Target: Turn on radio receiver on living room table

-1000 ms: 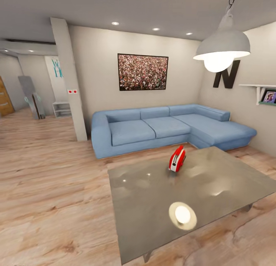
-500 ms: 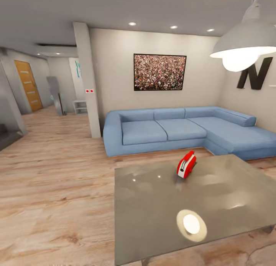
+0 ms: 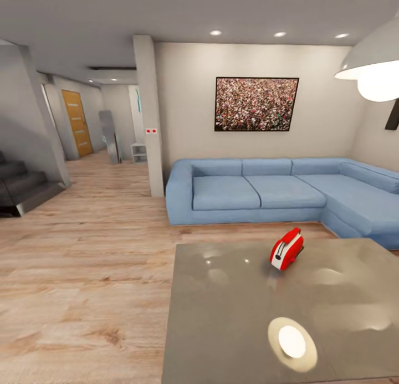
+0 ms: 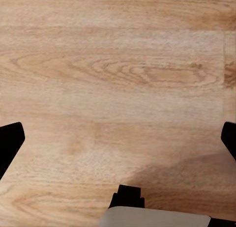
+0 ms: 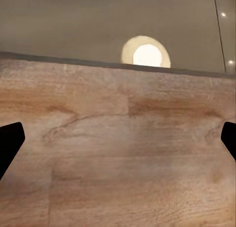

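Note:
The red radio receiver (image 3: 287, 249) stands on its edge on the far half of the glossy grey table (image 3: 227, 317), with its white edge band showing. This is the living room, with a blue sectional sofa (image 3: 260, 193) behind the table. My left gripper (image 4: 118, 143) hangs open over bare wood floor, its dark fingertips (image 4: 10, 144) far apart. The right gripper (image 5: 118, 141) is open too, above the floor just short of the table edge (image 5: 98, 61). Nothing is between either pair of fingers.
A framed crowd picture (image 3: 256, 104) hangs above the sofa and a white pendant lamp (image 3: 374, 62) hangs at the upper right, mirrored on the tabletop (image 3: 292, 342). A pillar (image 3: 149, 115) stands left of the sofa. Dark stairs (image 3: 22, 187) and an orange door (image 3: 77, 123) lie at the left, across open wood floor.
The camera has swung left and come nearer, so everything shifted right in the picture; more of the stairs came into view. The radio stays where it was on the table.

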You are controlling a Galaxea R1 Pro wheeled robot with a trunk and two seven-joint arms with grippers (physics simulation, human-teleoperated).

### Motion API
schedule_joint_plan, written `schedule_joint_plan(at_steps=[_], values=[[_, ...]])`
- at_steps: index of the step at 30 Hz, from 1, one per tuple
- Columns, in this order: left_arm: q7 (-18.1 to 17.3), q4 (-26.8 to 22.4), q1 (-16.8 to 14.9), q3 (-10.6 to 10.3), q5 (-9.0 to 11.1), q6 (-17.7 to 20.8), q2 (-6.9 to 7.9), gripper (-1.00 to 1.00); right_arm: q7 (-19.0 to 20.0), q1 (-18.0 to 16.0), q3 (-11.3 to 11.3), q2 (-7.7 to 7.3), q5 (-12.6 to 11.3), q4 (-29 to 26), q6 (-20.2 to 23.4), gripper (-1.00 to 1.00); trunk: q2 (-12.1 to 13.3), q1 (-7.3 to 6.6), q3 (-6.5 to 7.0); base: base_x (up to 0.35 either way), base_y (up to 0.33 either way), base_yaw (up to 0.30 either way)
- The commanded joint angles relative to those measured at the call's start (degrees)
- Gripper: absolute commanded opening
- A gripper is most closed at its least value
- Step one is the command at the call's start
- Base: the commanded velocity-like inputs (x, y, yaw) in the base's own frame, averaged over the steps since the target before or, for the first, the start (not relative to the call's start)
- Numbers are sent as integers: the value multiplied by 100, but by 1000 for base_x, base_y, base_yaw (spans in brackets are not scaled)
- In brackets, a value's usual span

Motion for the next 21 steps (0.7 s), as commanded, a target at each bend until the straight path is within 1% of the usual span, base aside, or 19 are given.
schedule_joint_plan(at_steps=[1,8,11,17,21], values=[[-1,0,0,-1,0,-1,1,100,0,0,-1,0,-1,0,0,100,0,0,0,38,-41,60],[-1,0,0,0,0,-2,-8,100,0,-3,1,0,1,-2,0,100,0,0,0,10,-10,34],[-1,0,0,-2,0,-2,-13,100,0,-2,-2,0,-2,-1,0,100,0,0,0,1,-1,192],[-1,0,0,-2,0,-2,-22,100,0,-1,-6,0,-3,0,0,100,0,0,0,0,0,264],[-1,0,0,-5,0,-6,-21,100,0,-3,-5,0,2,0,0,100,0,0,0,0,0,115]])
